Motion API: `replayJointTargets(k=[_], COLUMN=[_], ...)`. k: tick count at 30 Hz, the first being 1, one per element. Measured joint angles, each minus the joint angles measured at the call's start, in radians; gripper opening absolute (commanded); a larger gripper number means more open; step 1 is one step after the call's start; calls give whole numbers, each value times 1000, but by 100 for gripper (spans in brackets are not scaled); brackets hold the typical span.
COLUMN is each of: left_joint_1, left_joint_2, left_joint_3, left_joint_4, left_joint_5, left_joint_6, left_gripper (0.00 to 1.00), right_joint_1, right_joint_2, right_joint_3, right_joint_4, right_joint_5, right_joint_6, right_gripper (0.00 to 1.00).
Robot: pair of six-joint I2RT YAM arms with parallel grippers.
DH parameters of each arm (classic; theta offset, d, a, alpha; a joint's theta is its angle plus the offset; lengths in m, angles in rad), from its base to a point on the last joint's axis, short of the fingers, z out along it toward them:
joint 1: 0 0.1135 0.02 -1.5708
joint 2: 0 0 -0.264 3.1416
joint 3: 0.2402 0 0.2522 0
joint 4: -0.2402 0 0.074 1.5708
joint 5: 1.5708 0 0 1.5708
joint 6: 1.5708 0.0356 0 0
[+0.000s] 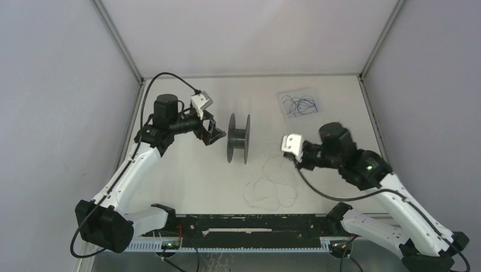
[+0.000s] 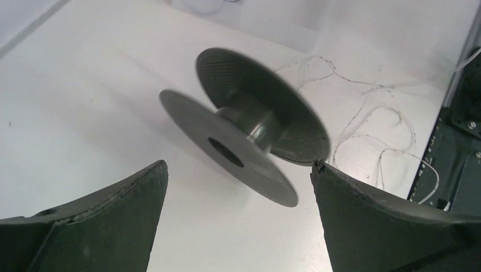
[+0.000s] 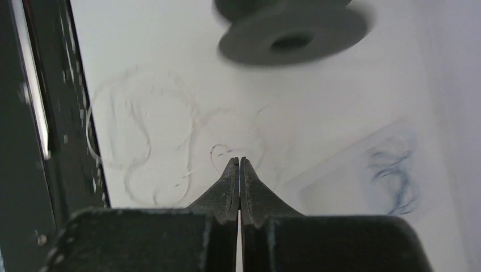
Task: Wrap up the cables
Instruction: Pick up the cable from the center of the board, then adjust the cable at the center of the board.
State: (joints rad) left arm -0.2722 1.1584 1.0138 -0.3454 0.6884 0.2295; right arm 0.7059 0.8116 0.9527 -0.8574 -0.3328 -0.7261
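The cables (image 1: 270, 192) lie on the white bench (image 1: 187, 181) as one very thin, whitish cord in loose loops. The loops are on the near side of the bench, a little to the right of the middle, close to the near edge. One thin part of the cord goes from them toward the far side, up to the right hand (image 1: 285, 154).

A black spool (image 1: 238, 137) stands on the rims of its two discs, at the middle of the bench and on the far side of the loops. In the left wrist view its core is bare.

The left hand (image 1: 215, 134) is released. Its two fingers are wide apart and it is just to the left of the spool, and it does not touch it. In the left wrist view the spool appears between and beyond the two dark fingers (image 2: 130, 209).

The right hand is clenched, its tips pressed together above the bench, to the right of the spool. In the right wrist view the cord passes very near the tips, but I cannot tell if it is pinched between them.

At the far right a tangle of blue wire (image 1: 299, 105) lies on a clear sheet, well apart from the cord.
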Motion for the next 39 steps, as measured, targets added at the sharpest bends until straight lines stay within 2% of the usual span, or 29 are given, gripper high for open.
replayJointTargets(k=[5, 8, 16, 23, 29, 33, 39], left_joint_1=[-111, -168, -329, -461, -544, -545, -544], left_joint_2=[0, 0, 20, 87, 214, 264, 286], left_joint_3=[86, 157, 345, 406, 423, 422, 422], left_joint_4=[-68, -107, -183, -188, -179, -124, -21], left_joint_5=[-24, -29, -23, -84, -174, -208, -166], left_joint_6=[79, 108, 149, 150, 190, 127, -53], left_gripper=[100, 100, 99, 98, 97, 99, 99], right_joint_1=[-96, -139, -208, -251, -280, -320, -347], right_joint_2=[43, 76, 190, 279, 311, 325, 327], right_joint_3=[406, 586, 869, 992, 1006, 1012, 1017], right_joint_4=[-6, -2, -9, -9, -7, -7, -6], right_joint_5=[-101, -119, -65, -4, -8, -31, -77], right_joint_6=[85, 146, 323, 443, 517, 557, 600], right_gripper=[0, 0, 0, 0, 0, 0, 0])
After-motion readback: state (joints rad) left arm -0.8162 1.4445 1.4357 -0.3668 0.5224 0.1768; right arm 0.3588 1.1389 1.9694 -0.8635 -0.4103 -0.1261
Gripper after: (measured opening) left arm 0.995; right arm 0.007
